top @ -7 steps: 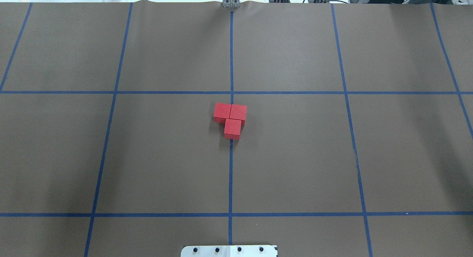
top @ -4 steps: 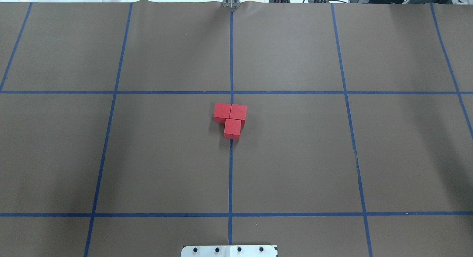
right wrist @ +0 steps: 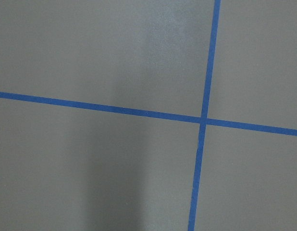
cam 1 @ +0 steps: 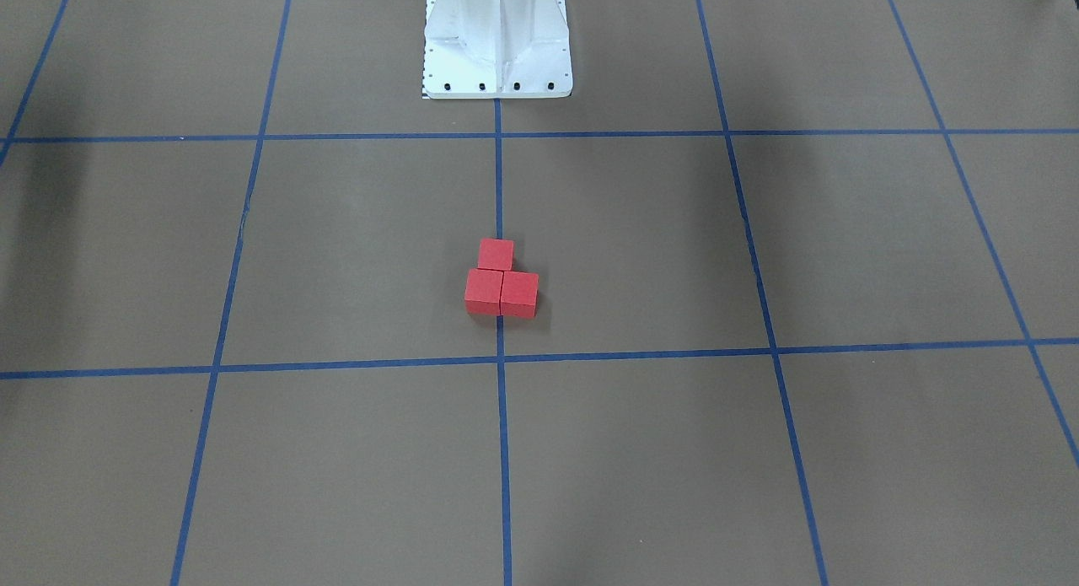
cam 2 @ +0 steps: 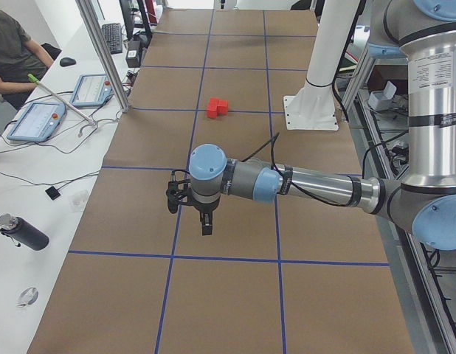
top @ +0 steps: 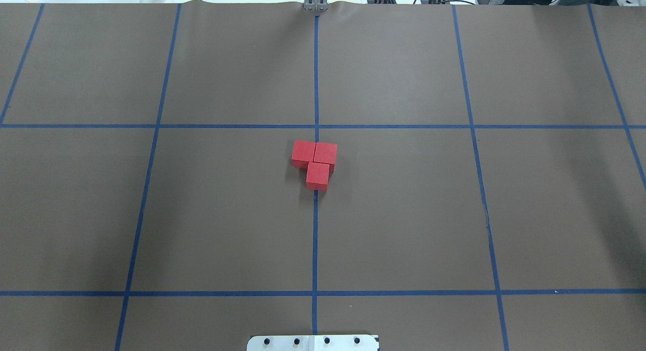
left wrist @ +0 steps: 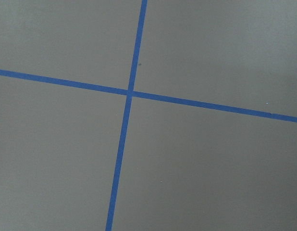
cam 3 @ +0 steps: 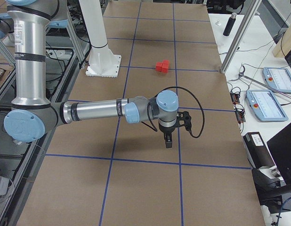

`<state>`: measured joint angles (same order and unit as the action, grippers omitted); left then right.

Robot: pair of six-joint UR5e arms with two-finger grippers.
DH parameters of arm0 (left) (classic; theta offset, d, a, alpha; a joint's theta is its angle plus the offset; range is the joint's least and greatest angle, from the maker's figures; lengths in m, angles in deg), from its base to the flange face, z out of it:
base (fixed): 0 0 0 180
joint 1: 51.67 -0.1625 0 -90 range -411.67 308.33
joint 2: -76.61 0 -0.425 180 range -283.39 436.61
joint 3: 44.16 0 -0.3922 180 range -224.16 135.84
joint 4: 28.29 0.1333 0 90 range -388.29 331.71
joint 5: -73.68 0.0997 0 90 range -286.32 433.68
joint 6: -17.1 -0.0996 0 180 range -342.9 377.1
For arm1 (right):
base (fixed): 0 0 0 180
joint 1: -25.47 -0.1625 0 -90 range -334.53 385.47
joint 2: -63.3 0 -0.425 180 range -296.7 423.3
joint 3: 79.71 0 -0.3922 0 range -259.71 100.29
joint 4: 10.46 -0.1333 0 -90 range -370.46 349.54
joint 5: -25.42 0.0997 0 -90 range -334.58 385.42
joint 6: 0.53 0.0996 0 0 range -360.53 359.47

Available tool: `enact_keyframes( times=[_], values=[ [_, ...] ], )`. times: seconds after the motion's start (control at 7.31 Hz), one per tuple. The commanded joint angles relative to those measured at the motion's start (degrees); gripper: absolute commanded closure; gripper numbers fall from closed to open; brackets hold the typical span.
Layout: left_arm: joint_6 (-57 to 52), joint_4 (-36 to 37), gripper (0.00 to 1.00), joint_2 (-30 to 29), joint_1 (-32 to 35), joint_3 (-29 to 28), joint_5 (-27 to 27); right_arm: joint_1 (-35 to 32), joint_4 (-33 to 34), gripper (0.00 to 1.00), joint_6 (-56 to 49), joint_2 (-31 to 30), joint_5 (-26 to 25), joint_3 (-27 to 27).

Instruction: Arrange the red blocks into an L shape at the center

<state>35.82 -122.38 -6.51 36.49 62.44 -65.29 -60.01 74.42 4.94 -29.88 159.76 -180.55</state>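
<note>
- The left arm (cam 2: 235, 179) hovers over the desk's left end and the right arm (cam 3: 136, 111) over its right end. I cannot tell whether either's jaws are open.
- The blocks (top: 315, 163) sit between the arms, well apart from both, with neither clearly nearer.
- They touch in an L on the centre line (top: 315, 240), two across the far side and one nearer; the task looks done.

Blue tape grid (top: 75, 126) on brown table (top: 555, 214). Alongside, a white table (cam 2: 36, 158) bears two pendants (cam 2: 36, 121), bottle (cam 2: 23, 232), keyboard (cam 2: 112, 37) and mouse (cam 2: 67, 62); a person (cam 2: 14, 48) sits there.

Matte red blocks (top: 315, 162), brown paper-like floor (top: 404, 214)
</note>
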Motion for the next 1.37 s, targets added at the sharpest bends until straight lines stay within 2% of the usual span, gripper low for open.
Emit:
enact_keyframes(
  times=[0.0,1.23],
  values=[
    [0.00,0.04,0.00,0.14,-0.01,0.80,0.02,0.05,-0.06,0.01,0.06,0.01,-0.05,0.12],
    [0.00,-0.40,0.00,0.06,-0.09,1.42,-0.16,0.23,-0.15,0.01,0.06,0.10,0.31,1.53]
  ],
)
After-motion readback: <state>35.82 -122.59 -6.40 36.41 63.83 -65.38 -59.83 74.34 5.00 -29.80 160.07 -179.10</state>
